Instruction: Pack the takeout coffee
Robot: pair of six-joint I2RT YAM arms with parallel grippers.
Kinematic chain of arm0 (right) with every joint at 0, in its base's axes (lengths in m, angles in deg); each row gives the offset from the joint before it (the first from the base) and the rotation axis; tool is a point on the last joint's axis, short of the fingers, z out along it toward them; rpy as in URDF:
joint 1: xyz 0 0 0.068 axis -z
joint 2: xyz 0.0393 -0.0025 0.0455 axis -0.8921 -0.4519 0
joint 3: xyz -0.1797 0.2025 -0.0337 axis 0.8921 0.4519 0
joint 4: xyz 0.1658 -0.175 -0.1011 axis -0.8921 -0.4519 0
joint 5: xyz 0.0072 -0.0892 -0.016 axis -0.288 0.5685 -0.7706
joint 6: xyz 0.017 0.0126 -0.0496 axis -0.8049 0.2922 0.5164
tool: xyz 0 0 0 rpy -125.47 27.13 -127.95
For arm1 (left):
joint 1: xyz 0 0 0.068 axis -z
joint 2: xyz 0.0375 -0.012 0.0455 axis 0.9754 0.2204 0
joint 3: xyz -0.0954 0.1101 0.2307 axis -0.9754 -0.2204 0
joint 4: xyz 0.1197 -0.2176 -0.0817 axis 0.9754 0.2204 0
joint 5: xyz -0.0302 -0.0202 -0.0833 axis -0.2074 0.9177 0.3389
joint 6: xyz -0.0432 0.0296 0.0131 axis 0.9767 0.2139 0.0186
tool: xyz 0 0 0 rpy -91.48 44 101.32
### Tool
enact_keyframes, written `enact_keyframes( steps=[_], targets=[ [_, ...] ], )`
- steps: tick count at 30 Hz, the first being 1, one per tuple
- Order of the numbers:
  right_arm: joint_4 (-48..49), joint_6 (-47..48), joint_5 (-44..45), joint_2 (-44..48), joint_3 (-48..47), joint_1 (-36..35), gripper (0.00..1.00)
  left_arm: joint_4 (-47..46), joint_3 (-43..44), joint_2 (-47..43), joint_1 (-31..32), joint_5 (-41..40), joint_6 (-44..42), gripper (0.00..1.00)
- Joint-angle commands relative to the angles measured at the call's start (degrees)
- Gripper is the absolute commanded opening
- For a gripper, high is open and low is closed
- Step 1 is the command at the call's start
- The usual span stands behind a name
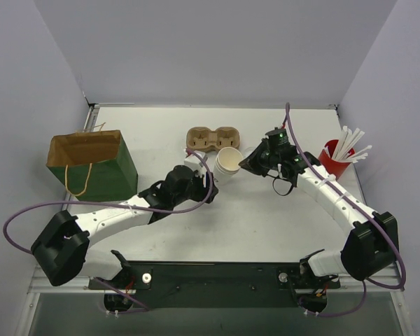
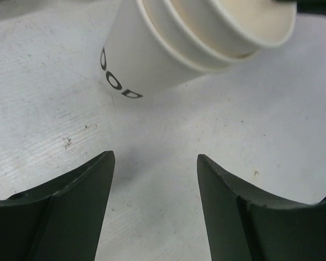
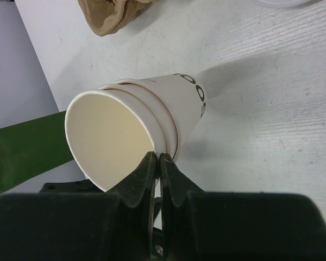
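Item: nested paper cups [image 3: 152, 109], three, unlidded, tilted over the table [image 1: 266, 224], near the cup carrier [image 1: 212, 138].
My right pincer [image 3: 157, 157]: clamped on their rim.
My left pincer [image 2: 155, 157]: apart, empty, beside their base.
Packed: none visible. Separating, lidding and loading remain, I judge.

The left arm [image 1: 105, 218] folds out to an elbow at the left edge. From there its forearm runs right toward the middle and ends in the left hand [image 1: 208, 185], whose two dark fingers [image 2: 81, 201] stand apart with nothing between them. The right arm [image 1: 332, 199] bends at the right edge and reaches up and left to the right hand [image 1: 246, 162]. Its jaws are pinched on the rim of a tilted stack of paper cups [image 3: 152, 109], one finger inside the rim, the other outside
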Motion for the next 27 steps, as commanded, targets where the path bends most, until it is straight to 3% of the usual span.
enact_keyframes(
  steps=[1,8,12,15,27],
  targets=[
    [-2.91,-0.55,1.0,-1.15,-5.53,-1.57,0.0,-16.55,-3.11,1.72,3.26,-7.13,-7.52,0.76],
    [-7.14,-1.69,0.74,-2.2,-8.17,-2.98,0.0,-36.58,-8.02,5.69,3.62,-6.37,-17.89,0.92],
    [-8.54,-2.39,1.0,-2.2,-9.04,-3.51,0.0,-54.49,-12.68,8.41,3.88,-6.45,-25.19,0.94],
    [-9.16,-3.09,0.91,-2.64,-9.75,-3.86,0.0,-62.32,-14.18,11.31,3.97,-2.68,-31.07,0.94],
    [-11.45,-2.92,0.65,-4.14,-12.39,-5.09,0.0,-75.53,-14.01,18.43,4.14,1.63,-32.41,0.95]
  ],
)
